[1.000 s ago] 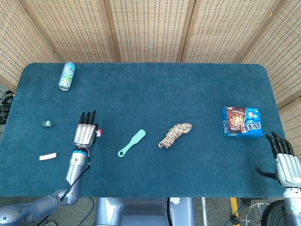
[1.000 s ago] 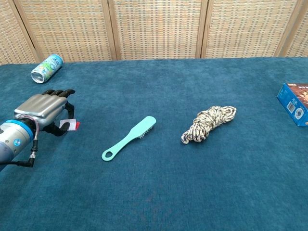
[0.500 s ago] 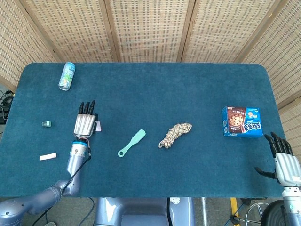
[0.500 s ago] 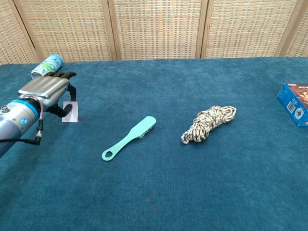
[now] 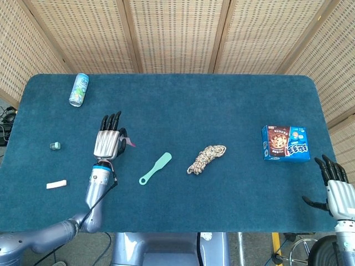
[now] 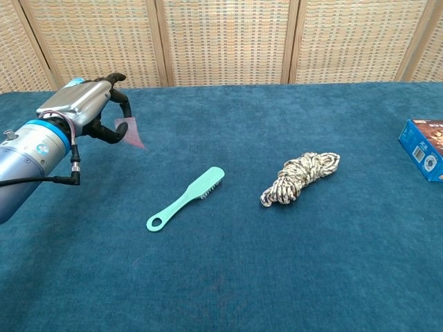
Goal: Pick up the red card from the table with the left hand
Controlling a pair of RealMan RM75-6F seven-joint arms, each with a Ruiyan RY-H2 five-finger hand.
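My left hand (image 5: 108, 141) (image 6: 84, 111) is raised above the left part of the blue table and pinches the red card (image 6: 132, 132) between thumb and fingers. The card (image 5: 130, 142) sticks out to the right of the hand, tilted, clear of the cloth. In the head view only a sliver of it shows past the fingers. My right hand (image 5: 335, 188) hangs at the table's near right corner with its fingers spread and nothing in it; the chest view does not show it.
A teal brush (image 5: 155, 168) (image 6: 185, 198) lies right of the left hand, a coiled rope (image 5: 206, 158) (image 6: 300, 177) mid-table. A blue snack box (image 5: 285, 143) (image 6: 422, 158) sits at the right. A drink can (image 5: 79, 89), a small green item (image 5: 54, 146) and a white piece (image 5: 56, 184) lie on the left.
The left hand has lifted off the table with the card in its pinch and moved up and slightly right. The right hand has barely moved.
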